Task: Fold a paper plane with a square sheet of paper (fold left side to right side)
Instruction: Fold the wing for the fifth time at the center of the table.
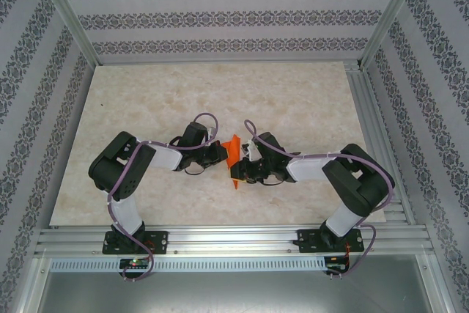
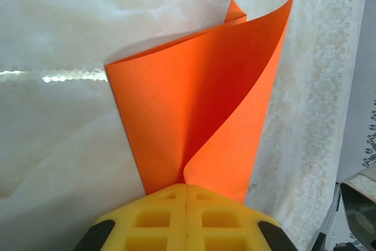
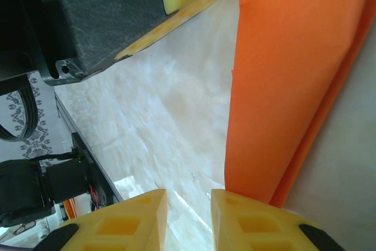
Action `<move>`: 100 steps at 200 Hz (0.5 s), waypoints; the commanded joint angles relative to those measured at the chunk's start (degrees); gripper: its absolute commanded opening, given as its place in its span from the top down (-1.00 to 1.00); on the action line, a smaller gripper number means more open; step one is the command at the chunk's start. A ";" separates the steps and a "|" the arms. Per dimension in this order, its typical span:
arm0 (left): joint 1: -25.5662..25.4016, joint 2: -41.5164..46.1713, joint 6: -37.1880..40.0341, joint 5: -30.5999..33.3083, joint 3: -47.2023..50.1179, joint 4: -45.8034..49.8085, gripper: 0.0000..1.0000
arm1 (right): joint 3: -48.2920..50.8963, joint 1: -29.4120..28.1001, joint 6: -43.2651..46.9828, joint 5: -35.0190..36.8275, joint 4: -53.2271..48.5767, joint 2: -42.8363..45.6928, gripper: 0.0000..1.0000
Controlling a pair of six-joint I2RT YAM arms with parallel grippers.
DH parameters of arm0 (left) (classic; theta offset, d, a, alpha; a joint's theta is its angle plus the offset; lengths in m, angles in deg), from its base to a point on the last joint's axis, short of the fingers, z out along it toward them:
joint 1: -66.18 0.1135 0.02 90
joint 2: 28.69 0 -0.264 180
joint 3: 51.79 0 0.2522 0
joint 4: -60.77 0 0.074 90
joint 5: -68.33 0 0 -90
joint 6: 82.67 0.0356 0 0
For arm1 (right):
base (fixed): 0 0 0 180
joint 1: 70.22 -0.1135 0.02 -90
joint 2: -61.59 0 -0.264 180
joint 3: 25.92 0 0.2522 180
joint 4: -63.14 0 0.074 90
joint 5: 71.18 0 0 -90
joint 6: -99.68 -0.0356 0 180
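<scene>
One orange sheet (image 2: 194,116) sits pinched in left jaws.

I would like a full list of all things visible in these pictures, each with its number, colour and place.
square sheet of paper: one, bright orange, bent into a curl, between the two grippers over the middle of the table
table: one, beige marble pattern, under both arms
walls: three, white with grey patterned bands, at the back and both sides
frame: one, silver metal rails, along the near edge, with posts at the back corners
cables: two, purple, one along each arm
left arm: one, black and white, near left
right arm: one, black and white, near right
left gripper: one, yellow fingers, shut on the paper
right gripper: one, yellow fingers, open, paper beside one finger
</scene>
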 commanded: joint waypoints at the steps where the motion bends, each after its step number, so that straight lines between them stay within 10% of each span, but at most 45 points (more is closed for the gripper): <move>1: 1.17 -0.48 0.08 3.34 1.56 2.43 1.00 | -1.31 -0.54 0.38 0.16 1.28 -1.44 0.48; 100: 1.54 0.33 0.43 3.13 1.54 2.86 1.00 | -2.63 -1.29 1.03 0.37 0.61 -3.95 0.48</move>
